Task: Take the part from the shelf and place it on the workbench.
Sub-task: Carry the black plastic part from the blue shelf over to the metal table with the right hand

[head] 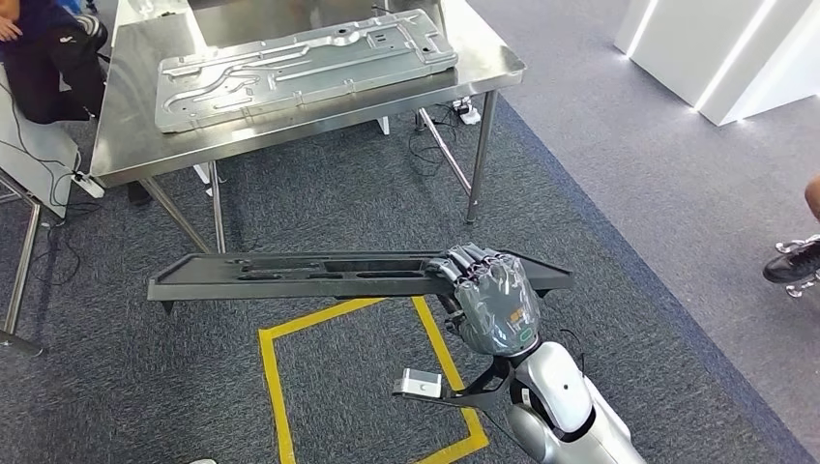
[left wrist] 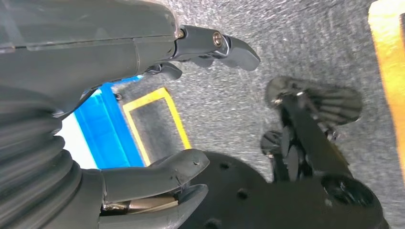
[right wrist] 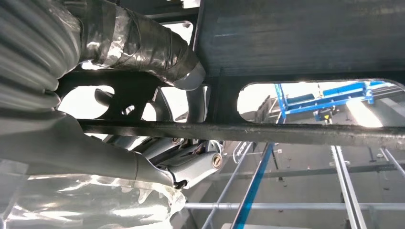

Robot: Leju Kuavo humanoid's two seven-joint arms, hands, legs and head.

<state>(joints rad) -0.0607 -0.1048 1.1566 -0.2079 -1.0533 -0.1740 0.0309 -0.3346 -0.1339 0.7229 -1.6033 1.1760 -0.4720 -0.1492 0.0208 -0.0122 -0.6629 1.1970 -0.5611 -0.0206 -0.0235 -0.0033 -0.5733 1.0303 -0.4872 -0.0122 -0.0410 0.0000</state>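
Observation:
A long black part [head: 319,274] with slotted openings hangs level above the carpet, in front of the steel workbench [head: 135,145]. My right hand [head: 493,295] grips it near its right end, fingers curled over the top edge. In the right wrist view the part's dark underside [right wrist: 296,43] crosses the picture, with my right hand's thumb [right wrist: 148,43] pressed against it and fingers wrapped on the rail. My left hand [left wrist: 157,109] hangs over the grey carpet with its fingers apart and nothing in it.
A large silver stamped panel [head: 300,66] lies on the workbench top. A yellow taped square [head: 363,387] marks the carpet below the part. A seated person [head: 43,48] is at the far left, and a shoe [head: 795,261] shows at the right edge.

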